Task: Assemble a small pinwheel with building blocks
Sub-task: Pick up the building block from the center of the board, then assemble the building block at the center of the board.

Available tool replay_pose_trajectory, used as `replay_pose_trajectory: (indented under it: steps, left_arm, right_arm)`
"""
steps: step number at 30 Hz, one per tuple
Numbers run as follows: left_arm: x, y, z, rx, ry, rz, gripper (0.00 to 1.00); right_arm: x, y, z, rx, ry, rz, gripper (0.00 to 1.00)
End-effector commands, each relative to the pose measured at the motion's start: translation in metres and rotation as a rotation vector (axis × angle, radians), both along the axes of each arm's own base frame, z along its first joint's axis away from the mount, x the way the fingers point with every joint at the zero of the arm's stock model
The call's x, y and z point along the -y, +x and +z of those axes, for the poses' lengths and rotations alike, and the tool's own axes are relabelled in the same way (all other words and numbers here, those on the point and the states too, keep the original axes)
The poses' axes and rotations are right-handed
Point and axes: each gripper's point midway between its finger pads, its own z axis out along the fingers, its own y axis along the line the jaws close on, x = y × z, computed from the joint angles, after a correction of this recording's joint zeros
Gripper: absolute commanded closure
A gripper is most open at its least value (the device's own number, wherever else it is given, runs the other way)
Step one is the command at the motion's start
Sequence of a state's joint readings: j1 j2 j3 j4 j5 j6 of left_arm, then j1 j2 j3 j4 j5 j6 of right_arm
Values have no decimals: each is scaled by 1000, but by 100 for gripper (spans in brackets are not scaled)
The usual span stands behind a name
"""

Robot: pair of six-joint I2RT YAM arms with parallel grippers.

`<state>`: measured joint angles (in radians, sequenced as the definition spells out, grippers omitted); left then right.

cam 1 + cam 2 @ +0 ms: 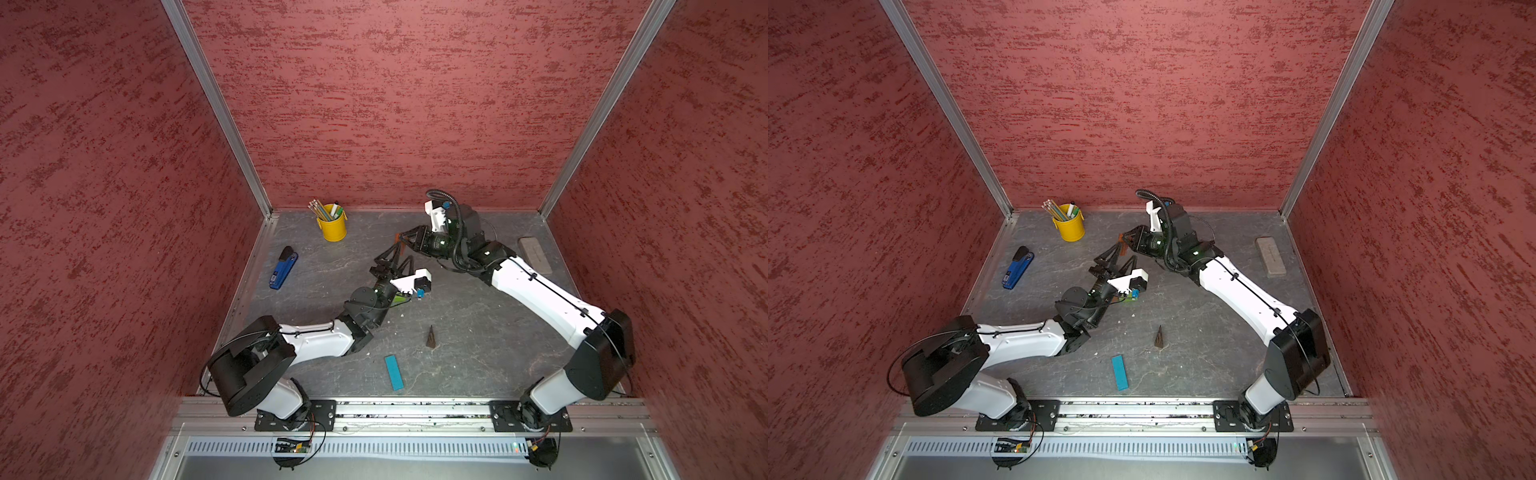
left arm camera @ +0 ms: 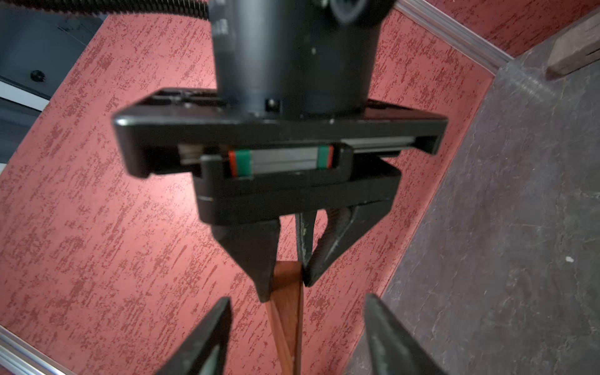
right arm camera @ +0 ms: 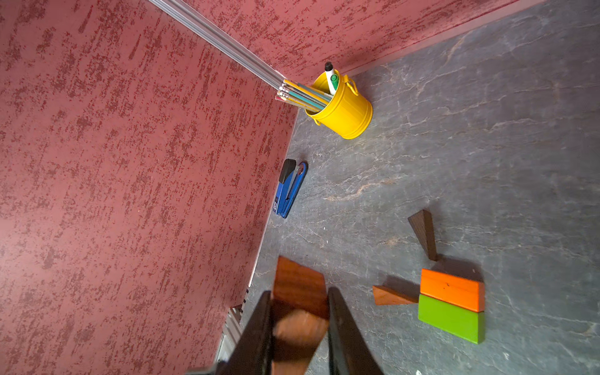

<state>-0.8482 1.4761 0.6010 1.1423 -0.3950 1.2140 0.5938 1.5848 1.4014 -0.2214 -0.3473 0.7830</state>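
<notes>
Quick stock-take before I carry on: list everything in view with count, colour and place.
orange block: one, orange, mid-table, flush against the green block
green block: one, green, beside the orange
wedges: four, brown; held wedge in the right gripper, two beside the orange block, one alone nearer the front
blue bar: one, blue, flat near the front edge
stapler: one, blue and black, by the left wall
bucket: one, yellow, back left, holding pencils and a marker
eraser: one, grey, back right
table: one, grey slate
walls: three, red textured
right gripper: one, black, shut on the held wedge
left gripper: one, black, jaws open either side of that wedge
</notes>
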Motion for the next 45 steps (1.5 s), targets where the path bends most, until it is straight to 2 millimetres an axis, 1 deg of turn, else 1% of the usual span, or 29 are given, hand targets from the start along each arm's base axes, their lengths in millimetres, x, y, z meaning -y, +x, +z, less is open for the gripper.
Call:
replay_pose_trajectory:
  steps: [1,2,4,7,8,10,12,13,15,18,20,22,24,26,27,29,32,35,39,41,45]
  left_arm:
    - [-15,-1,12,-23,-102,12,0]
    - [-21,-3,13,-33,-120,27,0]
    - [-38,-6,11,-78,-156,71,0]
    - [-75,-17,9,-199,-278,148,0]
    - [-90,-22,10,-263,-354,164,0]
    - [-120,-33,5,-439,-520,175,0]
    - [-159,-46,-2,-601,-785,205,0]
    - [-165,-54,-9,-671,-849,181,0]
    - [-168,-71,-26,-785,-925,126,0]
    - [-159,-87,-40,-864,-918,40,0]
    - [-159,-86,-39,-871,-947,38,0]
    - [-157,-84,-39,-893,-943,35,0]
    - [-158,-81,-44,-922,-919,67,0]
    - [-169,-75,-48,-919,-952,140,0]
    - [-172,-73,-49,-918,-970,147,0]
    - [-176,-73,-54,-921,-1017,146,0]
    - [-182,-74,-60,-943,-1034,176,0]
    - [-179,-78,-59,-967,-1017,165,0]
    - [-170,-83,-70,-1020,-1025,133,0]
    - [-169,-84,-75,-1035,-1028,133,0]
    - [-166,-84,-75,-1044,-1027,118,0]
  right_arm:
    - [5,22,-12,25,-40,-58,95]
    - [8,26,-17,28,-60,-76,95]
    - [13,37,-34,20,-120,-115,95]
    - [20,56,-69,-29,-230,-166,95]
    - [22,61,-81,-46,-266,-187,95]
    - [27,71,-106,-88,-327,-226,95]
    - [34,79,-128,-128,-376,-283,94]
    - [36,82,-136,-144,-385,-305,94]
    - [42,88,-154,-187,-418,-356,94]
    - [47,92,-176,-247,-466,-403,94]
    - [48,93,-184,-278,-475,-421,94]
    - [55,94,-191,-298,-512,-460,94]
    - [58,95,-194,-312,-525,-485,94]
    - [60,95,-195,-322,-519,-509,94]
    - [60,96,-198,-328,-521,-518,94]
    - [56,96,-203,-344,-494,-520,94]
    - [49,97,-211,-364,-450,-512,94]
    - [46,97,-219,-385,-450,-506,94]
    - [45,93,-234,-412,-469,-499,94]
    - [42,91,-237,-409,-468,-495,94]
    - [38,94,-236,-393,-464,-501,94]
